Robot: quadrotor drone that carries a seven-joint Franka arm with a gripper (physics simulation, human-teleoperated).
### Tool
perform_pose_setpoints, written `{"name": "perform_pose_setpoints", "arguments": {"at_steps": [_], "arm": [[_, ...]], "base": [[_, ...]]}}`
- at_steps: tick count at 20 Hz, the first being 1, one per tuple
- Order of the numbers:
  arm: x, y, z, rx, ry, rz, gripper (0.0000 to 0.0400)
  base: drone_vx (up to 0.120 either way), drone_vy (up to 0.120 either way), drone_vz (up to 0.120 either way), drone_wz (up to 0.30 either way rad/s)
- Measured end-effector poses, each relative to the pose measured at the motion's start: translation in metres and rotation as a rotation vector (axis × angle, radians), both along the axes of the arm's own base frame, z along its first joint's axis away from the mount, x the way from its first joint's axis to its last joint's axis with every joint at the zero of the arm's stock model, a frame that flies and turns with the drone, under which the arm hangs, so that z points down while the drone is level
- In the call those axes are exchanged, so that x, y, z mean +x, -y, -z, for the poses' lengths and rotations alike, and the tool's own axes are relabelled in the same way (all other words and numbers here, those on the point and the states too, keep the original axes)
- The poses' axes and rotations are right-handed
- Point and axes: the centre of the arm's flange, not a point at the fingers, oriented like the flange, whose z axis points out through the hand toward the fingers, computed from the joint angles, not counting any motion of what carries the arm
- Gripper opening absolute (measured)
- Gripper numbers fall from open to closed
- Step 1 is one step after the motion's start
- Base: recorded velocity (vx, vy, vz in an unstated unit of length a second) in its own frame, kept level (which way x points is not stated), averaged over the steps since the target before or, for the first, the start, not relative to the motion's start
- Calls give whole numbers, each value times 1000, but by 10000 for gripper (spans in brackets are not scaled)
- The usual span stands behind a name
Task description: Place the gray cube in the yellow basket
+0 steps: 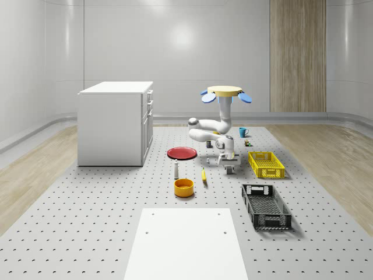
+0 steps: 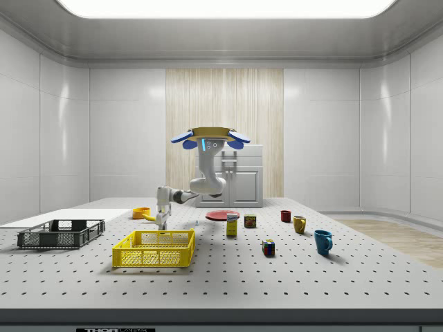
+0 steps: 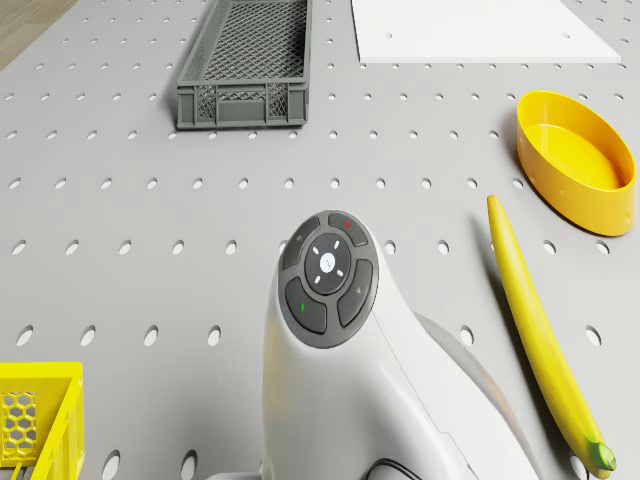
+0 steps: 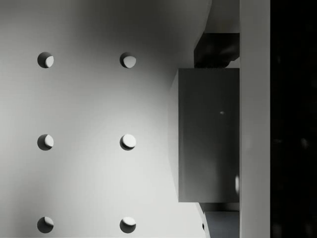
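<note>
We hover over the perforated table, with our arm reaching down so the gripper sits low just beside the yellow basket, at about its nine o'clock in the whole-scene view. In the wrist view the gray cube lies between our fingers, which close against it. A banana and a yellow bowl lie nearby.
</note>
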Motion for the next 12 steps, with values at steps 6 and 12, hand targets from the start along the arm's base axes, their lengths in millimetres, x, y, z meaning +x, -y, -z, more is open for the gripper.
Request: {"name": "perform_pose_setpoints", "arguments": {"at_steps": [6, 12], "arm": [[-1, 0, 0, 0, 0, 0, 259], [-1, 0, 13, 0, 0, 0, 252]], "base": [[0, 0, 0, 0], [0, 0, 7, 0]]}}
